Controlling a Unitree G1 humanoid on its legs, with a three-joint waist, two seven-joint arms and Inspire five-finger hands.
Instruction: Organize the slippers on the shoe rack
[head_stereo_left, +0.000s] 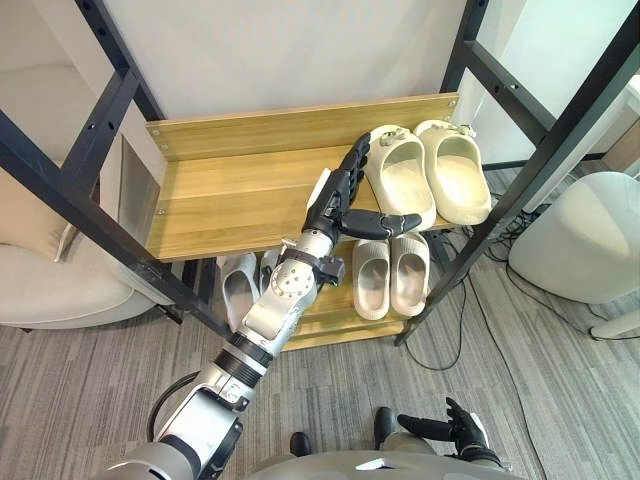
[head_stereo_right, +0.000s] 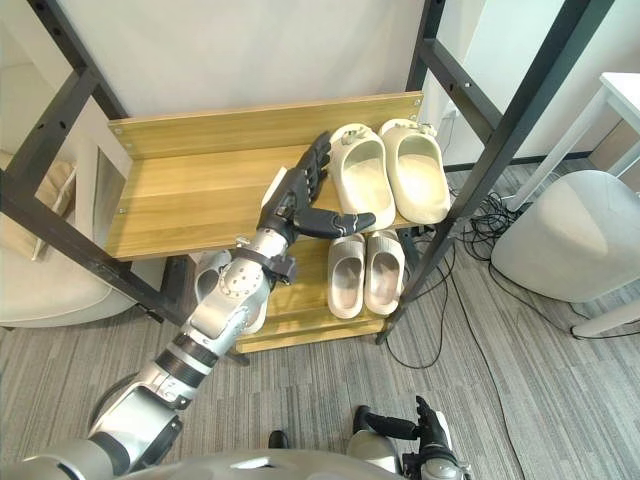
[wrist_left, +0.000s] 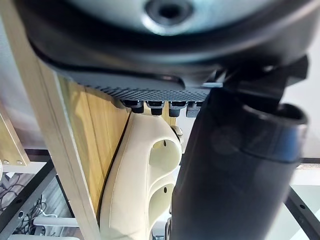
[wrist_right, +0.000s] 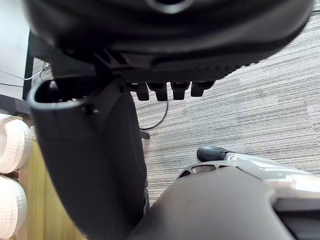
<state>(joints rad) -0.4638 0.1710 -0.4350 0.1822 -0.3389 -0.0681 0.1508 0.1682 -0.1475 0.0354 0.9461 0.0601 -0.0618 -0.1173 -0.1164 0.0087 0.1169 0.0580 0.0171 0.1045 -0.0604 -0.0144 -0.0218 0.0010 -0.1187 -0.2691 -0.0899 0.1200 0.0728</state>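
Presently, a pair of cream slippers (head_stereo_left: 428, 172) is sitting on the top shelf (head_stereo_left: 240, 195) of the shoe rack, right of the frame's centre. They are moulded foam clogs, smooth, thick-soled and rounded, lying side by side and touching, toes toward the back board.

The left hand (head_stereo_left: 338, 200) is reaching up from the lower left. Its dark fingers are lying straight and close together along the outer edge of the left slipper, and its thumb is stretching sideways across that slipper's heel end. Nothing is being gripped.

A second pair, beige ribbed slides (head_stereo_left: 390, 272), is resting on the lower shelf (head_stereo_left: 330, 312) just beneath. A pale grey pair (head_stereo_left: 238, 288) is lying left of them, partly hidden by the top shelf and the arm.

Both shelves are showing light wood grain, and black metal bars (head_stereo_left: 100, 215) are framing them at angles.

The right hand (head_stereo_left: 455, 430) is hanging low at the bottom right, fingers loosely spread and empty.

A white rounded pouf (head_stereo_left: 575, 240) is standing at the right, a cream cushion (head_stereo_left: 40, 290) is lying at the left, and grey striped carpet (head_stereo_left: 560, 380) is covering the floor.
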